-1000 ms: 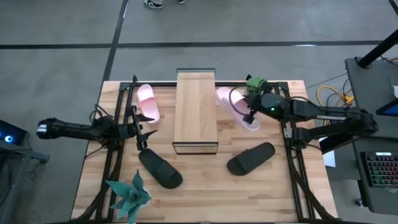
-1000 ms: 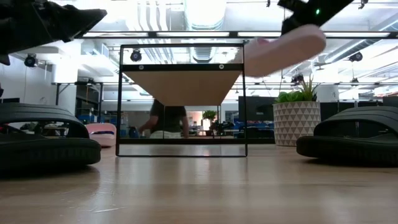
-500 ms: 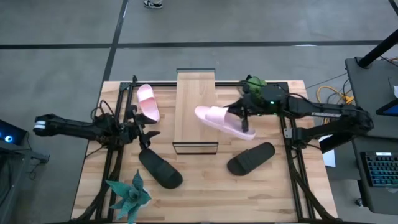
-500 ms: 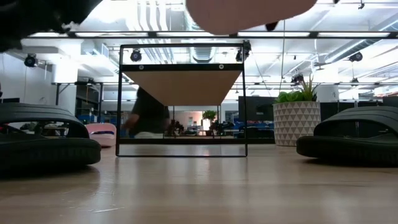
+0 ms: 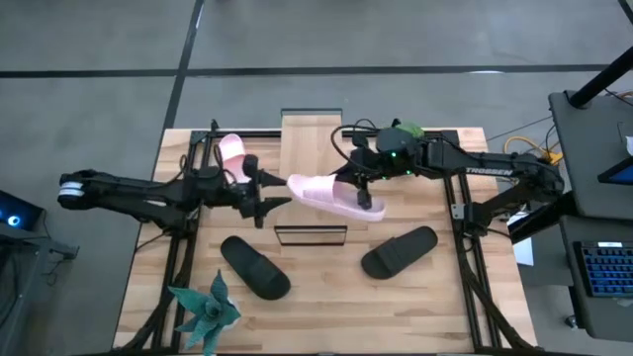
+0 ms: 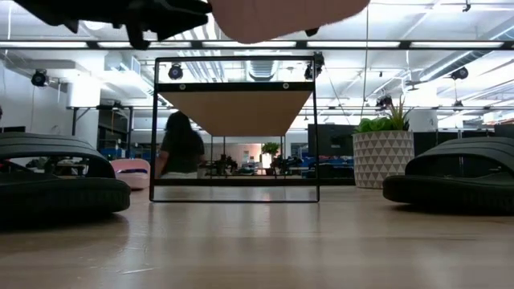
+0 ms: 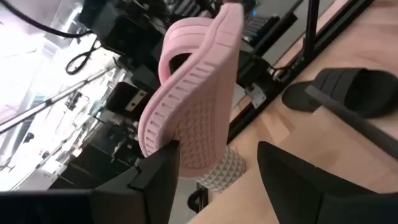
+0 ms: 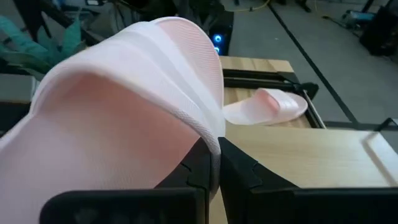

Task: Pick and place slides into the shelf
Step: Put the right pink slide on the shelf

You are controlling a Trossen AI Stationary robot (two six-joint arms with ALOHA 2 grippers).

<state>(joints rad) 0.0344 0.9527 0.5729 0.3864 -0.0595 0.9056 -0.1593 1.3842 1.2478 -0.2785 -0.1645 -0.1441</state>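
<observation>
Right now the right gripper is clamped on the strap of a pale pink slide, holding it in the air above the shelf, over the front part of its wooden top. In the right wrist view the fingers pinch the strap edge tight. The left gripper reaches in from the left side of the shelf with its jaws about half open, just beside the toe end of the held slide; in the left wrist view the ribbed sole sits between its fingers, and whether they touch it I cannot tell. A second pink slide lies left of the shelf. Two black slides lie in front, one to the left and one to the right. A person stands in the room behind
</observation>
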